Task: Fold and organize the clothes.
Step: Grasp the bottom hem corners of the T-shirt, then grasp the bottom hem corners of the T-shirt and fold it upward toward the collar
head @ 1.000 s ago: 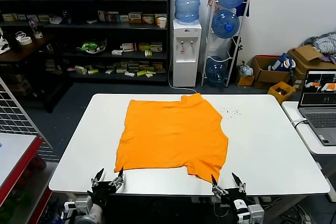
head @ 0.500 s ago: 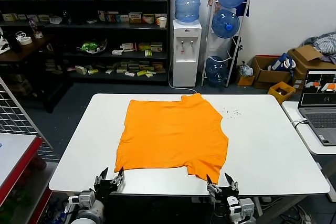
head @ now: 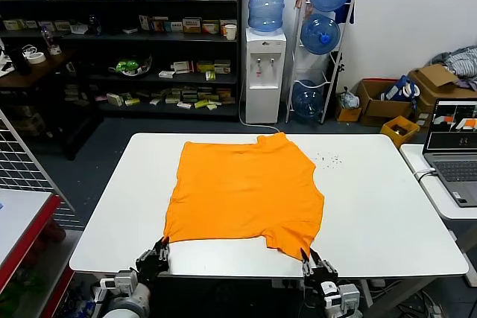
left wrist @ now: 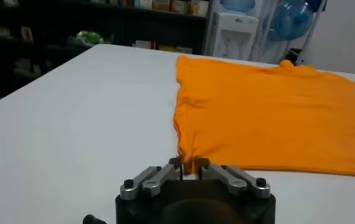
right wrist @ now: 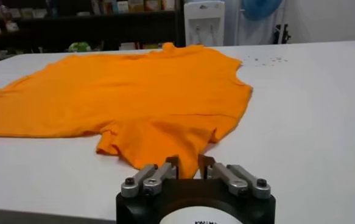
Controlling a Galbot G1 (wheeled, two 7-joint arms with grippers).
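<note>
The bright orange T-shirt (head: 246,191) lies spread flat on the white table (head: 380,206), plain side up, with no lettering visible. My left gripper (head: 162,247) is at the table's near edge, shut on the shirt's near left corner; in the left wrist view (left wrist: 188,163) the cloth (left wrist: 274,115) is pinched between the fingers. My right gripper (head: 307,257) is at the near right corner of the shirt. In the right wrist view (right wrist: 189,161) its fingers stand close around the tip of the cloth (right wrist: 140,91).
A laptop (head: 455,147) sits on a side table at the right. Small specks (head: 328,159) lie on the table beyond the shirt. A red-edged table (head: 22,221) stands at the left. Shelves and a water dispenser (head: 266,72) stand behind.
Both grippers were open over the table's near edge. They have shifted slightly at the shirt's near corners and closed on them. The shirt has not shifted.
</note>
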